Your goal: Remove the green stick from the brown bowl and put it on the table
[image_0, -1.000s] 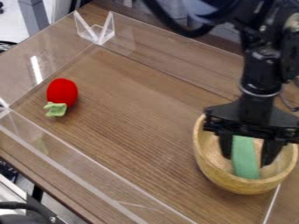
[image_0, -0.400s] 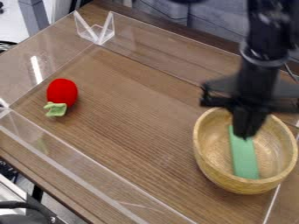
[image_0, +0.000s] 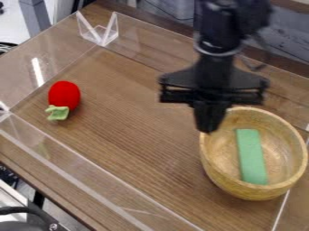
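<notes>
Single view, cam looks down on table [image_0: 133, 135] from the front-left corner. Dark wood-grain top, low clear acrylic walls [image_0: 72, 167] round the edge.

Gripper [image_0: 212, 123]: points straight down, fingers pinched together to a narrow tip, nothing seen between them. Black crossbar of the hand sits level above the tip. Tip hangs over the table just beside the bowl's left rim, outside the bowl. Whether tip touches the rim: can't tell, looks slightly apart.

Brown bowl [image_0: 220, 168]: light-tan wood, thick rim, sits at the right front of the table, close to the right wall. Upright, not tipped.

Green stick [image_0: 250, 155]: lies flat inside the bowl, about at the centre, long axis running roughly near-to-far in the pic, slightly slanted. Far end near the bowl's back rim, near end toward the front rim. Not gripped, apart from the gripper tip. Stick not yet on table.

Other items: red strawberry toy [image_0: 63, 96] w/ small green leaves at its lower-left, on the table at left, well apart from bowl and arm. Clear acrylic corner piece [image_0: 99, 32] at the far left edge.
</notes>
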